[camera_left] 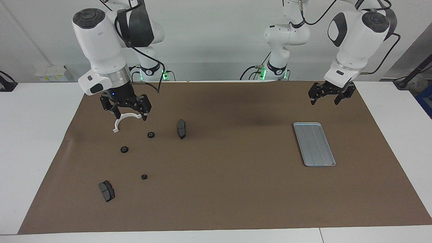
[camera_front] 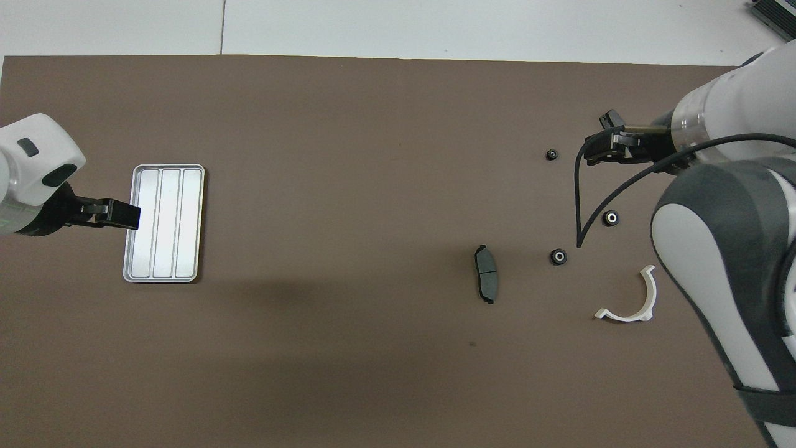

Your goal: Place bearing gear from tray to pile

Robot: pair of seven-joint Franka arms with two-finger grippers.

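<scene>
Silver-grey and bare, the tray point(camera_left: 314, 144) is seen with nothing left in it, while three small black bearings point(camera_left: 151, 135) point(camera_left: 124, 149) point(camera_left: 144, 176) lie well apart from it toward the right arm's end of the table, scattered among a white half-ring bracket point(camera_left: 125, 120) and two dark brake pads point(camera_left: 181, 128) point(camera_left: 106, 190). The right gripper point(camera_left: 125, 108) is raised over the bearings with its fingers spread and nothing held, and the left gripper point(camera_left: 331, 94) waits with fingers spread, also well apart from the bracket, near the tray's end nearer the robots. The placing step is judged done, so the retreat is best made straight up and clear of the bracket, so that no loose part is nudged.
</scene>
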